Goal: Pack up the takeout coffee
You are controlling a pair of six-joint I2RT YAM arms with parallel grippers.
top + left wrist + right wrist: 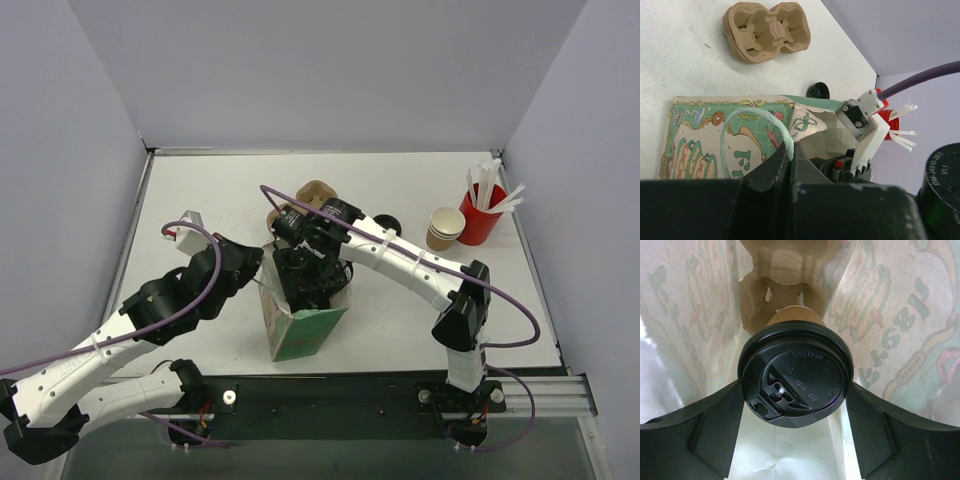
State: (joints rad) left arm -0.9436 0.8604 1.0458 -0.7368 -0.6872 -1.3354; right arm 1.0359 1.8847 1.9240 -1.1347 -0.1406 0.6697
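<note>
In the right wrist view the takeout coffee [796, 372], a brown paper cup with a black lid, is down inside the green printed paper bag [308, 332]. My right gripper [796, 390] is shut on it, both fingers pressing the lid's rim. A pulp carrier [771, 292] lies at the bag's bottom below the cup; whether the cup rests in it I cannot tell. My left gripper [790, 152] is shut on the bag's pale green handle loop [735, 125] at the bag's left rim. From above, the right gripper [305, 282] hides the cup.
A second pulp carrier [315, 195] lies on the table behind the bag, with a loose black lid [388, 224] to its right. A stack of brown cups [445, 228] and a red cup of white sticks [480, 213] stand at the back right.
</note>
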